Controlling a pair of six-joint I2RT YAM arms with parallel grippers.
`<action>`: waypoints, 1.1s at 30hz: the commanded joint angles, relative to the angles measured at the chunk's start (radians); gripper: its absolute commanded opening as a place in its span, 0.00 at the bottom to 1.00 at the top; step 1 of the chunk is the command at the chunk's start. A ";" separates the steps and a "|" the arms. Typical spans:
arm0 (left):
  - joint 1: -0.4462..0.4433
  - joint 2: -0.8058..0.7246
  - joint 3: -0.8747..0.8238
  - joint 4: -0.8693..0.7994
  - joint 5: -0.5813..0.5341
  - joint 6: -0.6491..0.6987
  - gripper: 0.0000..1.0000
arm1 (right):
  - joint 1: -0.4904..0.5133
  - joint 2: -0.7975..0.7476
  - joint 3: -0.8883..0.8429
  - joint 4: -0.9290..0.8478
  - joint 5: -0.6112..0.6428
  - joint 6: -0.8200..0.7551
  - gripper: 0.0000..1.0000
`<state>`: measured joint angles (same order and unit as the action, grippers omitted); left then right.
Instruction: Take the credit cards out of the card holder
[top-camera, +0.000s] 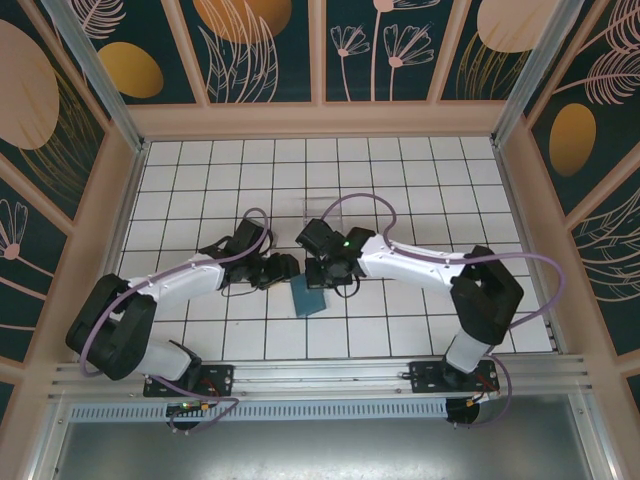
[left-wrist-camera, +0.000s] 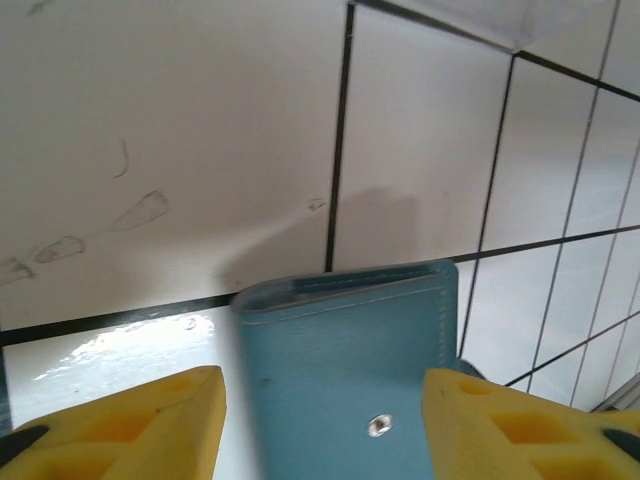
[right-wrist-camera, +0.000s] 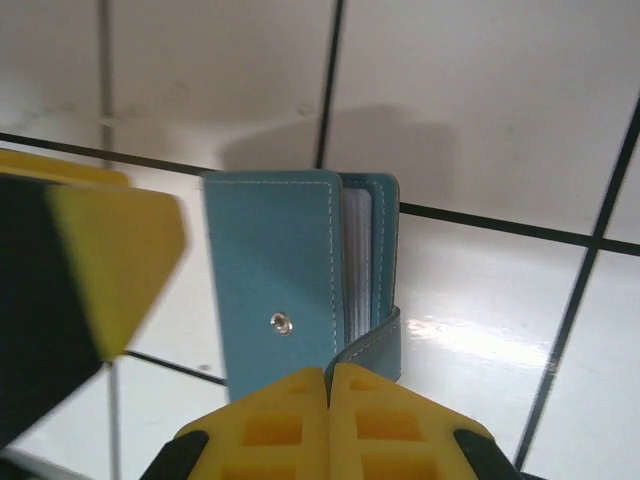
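Opening step: my right gripper (right-wrist-camera: 328, 400) pinches the card holder's (right-wrist-camera: 270, 260) strap at the 12 o'clock edge, left gripper (left-wrist-camera: 320, 425) slack astride it; next I peel it open.

White tiled table (top-camera: 400, 335), black grout; teal card holder (top-camera: 308, 298) mid-front, clear box (top-camera: 322, 208) behind.

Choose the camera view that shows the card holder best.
Right wrist: the card holder appears close, with its snap and inner sleeves visible. Left wrist shows one cover; top external, a small teal patch.
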<state>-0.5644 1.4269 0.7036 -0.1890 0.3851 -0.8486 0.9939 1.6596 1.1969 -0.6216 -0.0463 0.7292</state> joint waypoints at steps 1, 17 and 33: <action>-0.011 -0.014 0.019 -0.052 0.005 0.021 0.57 | -0.008 -0.066 0.005 0.054 -0.041 0.043 0.00; -0.028 -0.040 0.052 -0.072 -0.034 0.013 0.58 | -0.005 -0.150 0.028 0.052 -0.043 0.055 0.00; -0.028 -0.011 0.031 -0.050 -0.014 0.013 0.55 | -0.011 -0.145 0.006 -0.015 0.029 0.036 0.00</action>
<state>-0.5858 1.4021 0.7368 -0.2363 0.3660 -0.8417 0.9901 1.5391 1.1973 -0.5880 -0.0704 0.7670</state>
